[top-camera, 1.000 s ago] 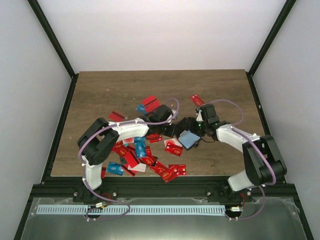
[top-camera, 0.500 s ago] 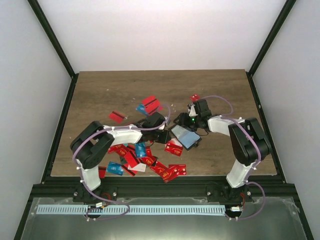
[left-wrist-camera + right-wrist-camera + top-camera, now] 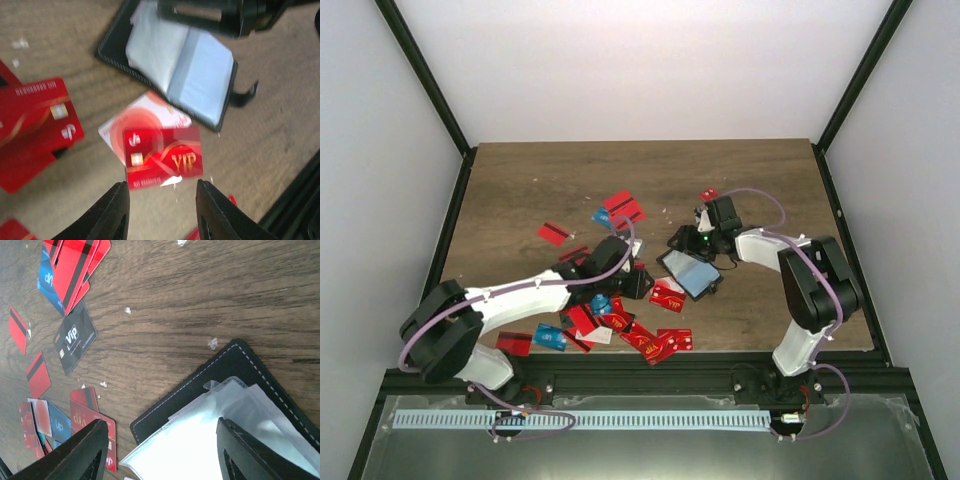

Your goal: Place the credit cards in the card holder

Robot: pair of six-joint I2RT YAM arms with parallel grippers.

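Here the card holder point(image 3: 692, 272) lies open on the table point(image 3: 540, 180), right of centre, its pale pockets facing up. The right hand point(image 3: 161, 425) hangs over the holder's far edge with fingers spread wide. The clear sleeves show between them, and nothing is pinched. The left hand point(image 3: 160, 187) is just left of the holder, fingers apart and empty, above a red VIP card point(image 3: 162, 157) that lies flat on a white-and-red card point(image 3: 145, 112) beside the holder. Most credit cards point(image 3: 610, 320) — red, a few blue — are heaped near the left arm; others lie farther back, a dark grey card point(image 3: 75, 342) among them.
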